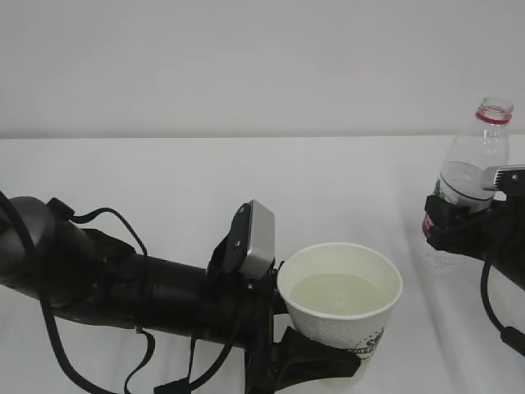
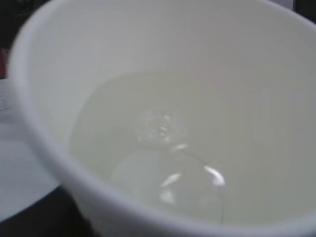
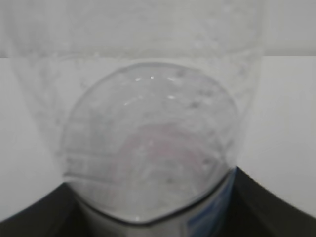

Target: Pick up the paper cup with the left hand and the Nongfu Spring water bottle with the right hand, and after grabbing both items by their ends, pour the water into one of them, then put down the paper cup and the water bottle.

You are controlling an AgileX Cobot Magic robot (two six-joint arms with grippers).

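The white paper cup (image 1: 344, 332) stands upright at the bottom centre, with pale water (image 1: 336, 294) filling its lower part. My left gripper (image 1: 328, 355) is shut on the cup's lower wall, one black jaw showing beneath it. In the left wrist view the cup's rim (image 2: 54, 158) and the water (image 2: 163, 148) fill the frame. The capless Nongfu Spring water bottle (image 1: 476, 168) is upright at the far right, with my right gripper (image 1: 461, 220) shut on its labelled lower body. The bottle (image 3: 148, 148) fills the right wrist view, between dark fingers (image 3: 279, 210). Whether cup or bottle rests on the table is unclear.
A white tabletop (image 1: 205, 180) runs back to a white wall. My left arm (image 1: 123, 283), with its looping cables and grey box module (image 1: 258, 240), lies across the lower left.
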